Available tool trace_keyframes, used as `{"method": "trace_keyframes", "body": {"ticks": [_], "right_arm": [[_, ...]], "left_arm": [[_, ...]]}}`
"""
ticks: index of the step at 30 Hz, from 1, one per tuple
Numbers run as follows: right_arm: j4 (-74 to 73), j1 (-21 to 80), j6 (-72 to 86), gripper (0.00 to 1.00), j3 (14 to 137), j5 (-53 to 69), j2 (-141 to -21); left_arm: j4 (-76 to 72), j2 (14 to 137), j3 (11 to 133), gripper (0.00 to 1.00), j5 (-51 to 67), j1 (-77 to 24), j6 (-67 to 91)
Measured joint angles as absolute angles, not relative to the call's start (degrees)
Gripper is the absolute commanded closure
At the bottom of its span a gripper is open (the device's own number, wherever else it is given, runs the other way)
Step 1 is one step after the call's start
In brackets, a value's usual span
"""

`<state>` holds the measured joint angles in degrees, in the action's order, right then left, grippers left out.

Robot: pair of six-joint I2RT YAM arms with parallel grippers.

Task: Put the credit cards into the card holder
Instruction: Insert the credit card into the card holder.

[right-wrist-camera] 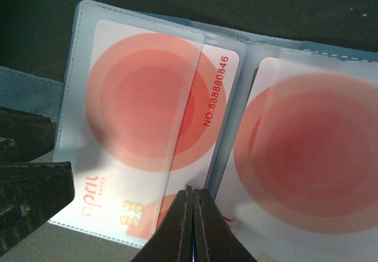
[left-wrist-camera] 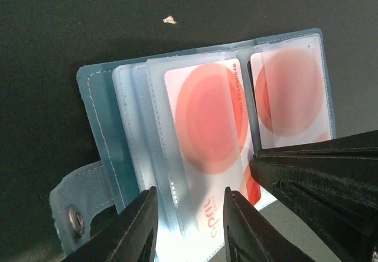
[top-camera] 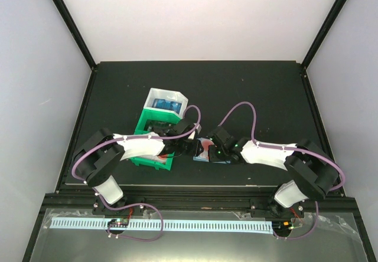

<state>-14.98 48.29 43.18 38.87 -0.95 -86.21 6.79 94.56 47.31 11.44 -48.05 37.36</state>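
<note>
- Jaws first: your left jaws stand spread over the near edge of the open card holder (left-wrist-camera: pixel 100 114). A clear sleeve (left-wrist-camera: pixel 133 126) and the lower end of a red-and-white card (left-wrist-camera: pixel 207 126) lie in the gap. I cannot tell whether the jaws bear on either.
- Your right jaws are pressed together, tips down at the fold between the two pages. Anything thin caught between them does not show.
- You have the holder lying open and flat on the counter (top-camera: pixel 254 85) between the arms, just beside the green bin (top-camera: pixel 140 126). A second card (left-wrist-camera: pixel 289 91) sits under the plastic of the other page.
- Expect the cards to be light, stiff and slick, so take one by its short edge, not its face.
- Treat the sleeves as soft and floppy, and the holder as light enough to slide or fold. Pin it while you push.
</note>
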Motion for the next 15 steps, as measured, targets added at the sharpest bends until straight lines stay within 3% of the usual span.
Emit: {"method": "trace_keyframes", "body": {"ticks": [10, 15], "right_arm": [[-14.2, 48.29, 43.86, 0.98, 38.89, -0.95, -86.87], [-13.98, 48.31, 44.01, 0.98, 38.92, -0.95, -86.94]], "left_arm": [[5.85, 94.63, 47.31, 0.69, 13.28, -47.94, 37.71], [5.93, 95.09, 47.31, 0.62, 13.52, -47.94, 38.06]]}}
